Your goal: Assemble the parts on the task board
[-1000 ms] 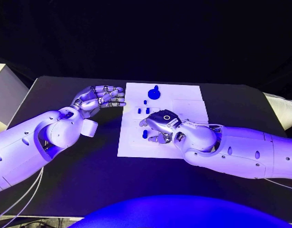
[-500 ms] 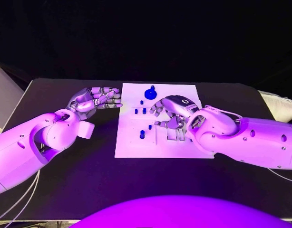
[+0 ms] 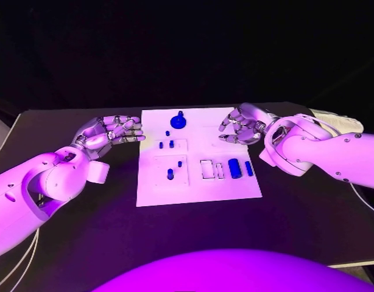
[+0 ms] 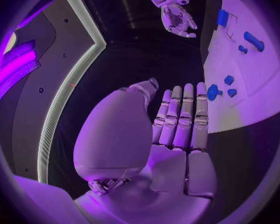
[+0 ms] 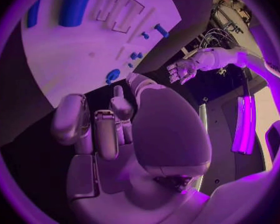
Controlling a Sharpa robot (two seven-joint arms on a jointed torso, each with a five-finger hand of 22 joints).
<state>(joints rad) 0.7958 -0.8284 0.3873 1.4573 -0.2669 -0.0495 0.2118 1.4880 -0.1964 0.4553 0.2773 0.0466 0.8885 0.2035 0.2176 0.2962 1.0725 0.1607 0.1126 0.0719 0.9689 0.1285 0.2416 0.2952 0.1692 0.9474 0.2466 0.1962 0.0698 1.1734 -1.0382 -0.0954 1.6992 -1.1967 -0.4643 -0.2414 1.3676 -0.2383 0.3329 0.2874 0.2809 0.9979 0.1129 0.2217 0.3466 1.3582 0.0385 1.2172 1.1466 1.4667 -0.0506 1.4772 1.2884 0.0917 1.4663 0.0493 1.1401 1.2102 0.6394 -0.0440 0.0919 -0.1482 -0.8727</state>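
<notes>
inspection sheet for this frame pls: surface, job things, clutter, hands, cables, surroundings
Surface: black table, task board lying at its middle.
Job's things: blue parts on the board; round part at the far edge, long part on the right side, small pegs at left.
Clutter: nothing seen.
Hands: left hand off the board's left edge, holds nothing; right hand at the far right corner, fingers curled, nothing in them.
Cables: thin white ones by both arms, over the table's left and right sides.
Surroundings: dark.

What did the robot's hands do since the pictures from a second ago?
The right hand lifted off the middle of the task board and drew back to the board's far right corner, holding nothing. That uncovered the blue parts lying beside the slots on the board's right side. The left hand stayed beside the board's left edge, empty.
</notes>
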